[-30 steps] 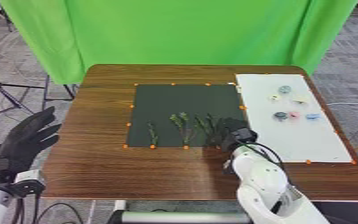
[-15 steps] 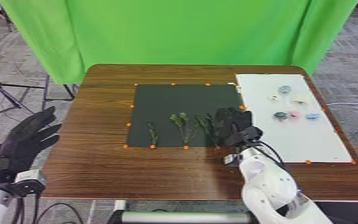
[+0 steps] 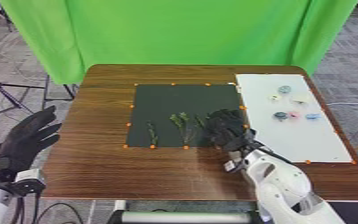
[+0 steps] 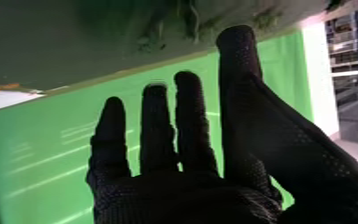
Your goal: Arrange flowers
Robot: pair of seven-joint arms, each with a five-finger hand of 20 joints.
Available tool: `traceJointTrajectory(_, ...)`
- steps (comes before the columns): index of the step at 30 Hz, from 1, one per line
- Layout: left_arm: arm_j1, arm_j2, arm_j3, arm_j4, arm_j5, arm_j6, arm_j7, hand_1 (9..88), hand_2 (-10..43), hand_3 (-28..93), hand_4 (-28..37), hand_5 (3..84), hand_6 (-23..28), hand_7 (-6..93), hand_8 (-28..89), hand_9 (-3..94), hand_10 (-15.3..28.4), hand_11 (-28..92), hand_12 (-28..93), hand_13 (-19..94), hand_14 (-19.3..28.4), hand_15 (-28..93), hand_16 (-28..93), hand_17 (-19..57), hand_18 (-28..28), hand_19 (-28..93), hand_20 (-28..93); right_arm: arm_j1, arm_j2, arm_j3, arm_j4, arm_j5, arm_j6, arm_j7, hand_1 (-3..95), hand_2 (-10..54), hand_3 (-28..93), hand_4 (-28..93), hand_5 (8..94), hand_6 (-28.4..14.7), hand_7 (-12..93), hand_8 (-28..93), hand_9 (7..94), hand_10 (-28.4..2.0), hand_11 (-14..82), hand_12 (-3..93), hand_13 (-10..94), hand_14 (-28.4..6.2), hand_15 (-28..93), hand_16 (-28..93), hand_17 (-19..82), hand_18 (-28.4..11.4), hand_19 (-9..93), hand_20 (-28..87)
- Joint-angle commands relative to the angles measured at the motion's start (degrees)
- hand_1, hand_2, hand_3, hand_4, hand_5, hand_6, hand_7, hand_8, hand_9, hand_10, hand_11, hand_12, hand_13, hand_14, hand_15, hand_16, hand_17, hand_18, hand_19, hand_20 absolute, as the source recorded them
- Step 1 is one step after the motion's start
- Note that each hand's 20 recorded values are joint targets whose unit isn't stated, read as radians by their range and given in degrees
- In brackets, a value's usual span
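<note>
**Right hand [image 3: 226, 129] at the mat's edge, beside green stems [image 3: 185, 127]**

A brown wooden table [image 3: 149, 175] carries a black mat [image 3: 175, 100] and, on its right side, a white sheet [image 3: 278, 140]. Orange markers [image 3: 186, 147] dot the edges of both. A green curtain [image 3: 184, 32] hangs beyond the far side, over grey carpet [image 3: 349, 65]; a black stand [image 3: 17, 97] is on the floor off to the left.

The stems lie on the near part of the mat, with a single sprig [image 3: 152, 134] to their left. Small flower heads [image 3: 294, 115] in pink, blue, cream and pale tones rest on the sheet in a loose group.

The right hand is over the mat's right side, its fingers [image 4: 158, 130] straight and released in the right wrist view. The left hand [image 3: 24, 137] is by the table's left edge, relaxed and holding nothing.

Compared with a second ago, the right hand has shifted slightly left and away from the near edge, and its forearm has swung to the right. The left hand, the sprig and the flower heads are where they were.
</note>
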Motion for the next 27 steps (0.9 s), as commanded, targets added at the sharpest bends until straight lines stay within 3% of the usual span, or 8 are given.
traceJointTrajectory(1,0.19,0.01,0.07,0.2,0.03,-0.64,-0.36,23.2,-4.7,71,-28.3,22.5,1.0,22.2,-11,17.8,8.6,15,18,15,11.8,23,3,-9.1,18.8,40,7,0.66,-0.64,-1.17,1.14,-2.73,-0.42,0.35,20.3,23.7,93,-9,60.7,3.3,28,-14,26.2,-11.4,20.2,29.7,10,-9.5,21,35,-9,-17.1,53,36)
traceJointTrajectory(8,0.26,-0.11,0.08,0.14,0.08,-0.57,-0.37,23.1,-4.7,71,-28.3,22.5,1.0,22.2,-11,17.8,8.6,15,19,15,11.8,23,3,-9.1,18.7,40,7,1.37,-1.02,-1.84,1.56,-4.52,-1.53,1.34,16.2,23.1,93,-11,56.4,2.1,25,-15,23.5,-11.0,12.3,31.3,10,-9.9,10,43,-11,-17.4,51,35)
traceJointTrajectory(27,0.2,-0.22,0.0,0.14,0.08,-0.59,-0.31,23.0,-4.7,71,-28.3,22.5,1.1,22.1,-11,17.8,8.6,15,19,15,11.8,23,3,-9.0,18.7,39,7,1.97,-0.55,-2.62,2.35,-6.28,-1.05,6.68,14.1,19.9,93,-14,57.0,0.3,22,-14,25.0,-10.7,11.9,31.1,12,-10.5,9,45,-10,-18.1,51,35)
